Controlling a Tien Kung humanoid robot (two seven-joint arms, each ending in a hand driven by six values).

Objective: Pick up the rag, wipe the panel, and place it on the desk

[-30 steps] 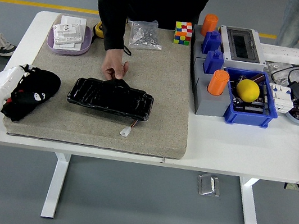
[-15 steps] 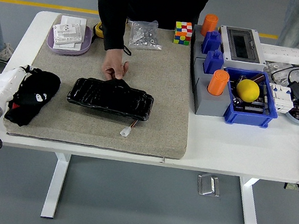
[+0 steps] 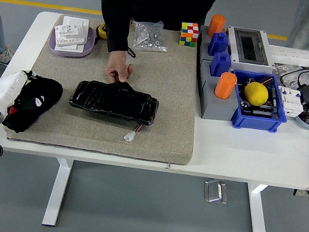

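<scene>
Rag at the left robot hand; a person steadies the panel.
Left robot hand [image 3: 24, 101] sits at the desk's [image 3: 242, 156] left edge, buried in the black rag [image 3: 38, 100]; I cannot tell whether its fingers are clamped or apart. Black panel [image 3: 114, 101] lies on the grey mat [image 3: 169, 95] just right of the hand, with a person's hand [image 3: 119, 69] pinning its far edge, presumably against sliding during wiping. Right robot hand not seen.

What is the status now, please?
Left hand at mat's left edge, in the black rag. Right arm out of view. Person's hand holds the black panel at its far edge.
</scene>
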